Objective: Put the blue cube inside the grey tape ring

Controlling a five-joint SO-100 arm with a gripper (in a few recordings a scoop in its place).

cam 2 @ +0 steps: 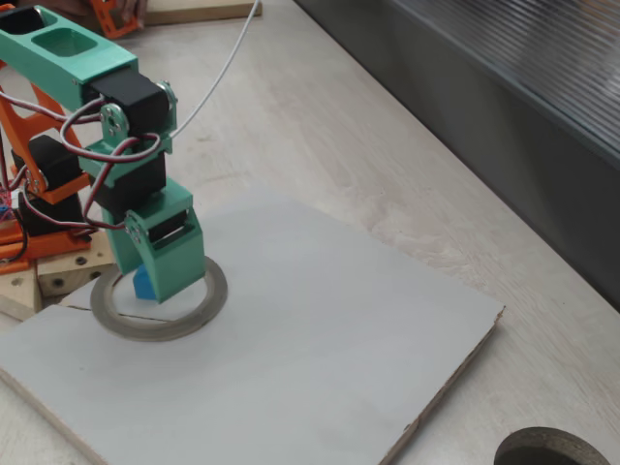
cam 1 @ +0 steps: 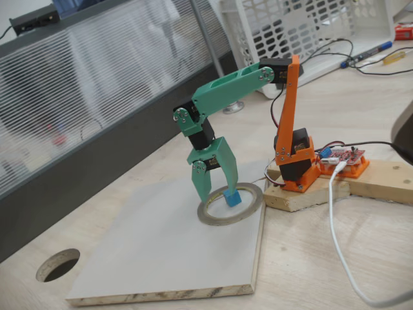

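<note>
The blue cube [cam 1: 233,197] lies inside the grey tape ring [cam 1: 253,201], near the ring's far side, on the white board. My green gripper [cam 1: 219,194] stands over the ring, pointing down, its fingers spread open. The cube sits just under the right fingertip [cam 1: 230,183], and I cannot tell whether they touch. In the other fixed view the gripper [cam 2: 167,289] hides most of the cube [cam 2: 142,284], of which a blue sliver shows at its left side, within the ring [cam 2: 199,312].
The ring rests near a corner of a white board [cam 1: 161,258]. A round dark cut-out hole [cam 1: 58,265] [cam 2: 547,450] is in the table beyond the board. The arm's orange base on wooden blocks [cam 1: 303,194] and a white cable [cam 1: 335,245] lie close by.
</note>
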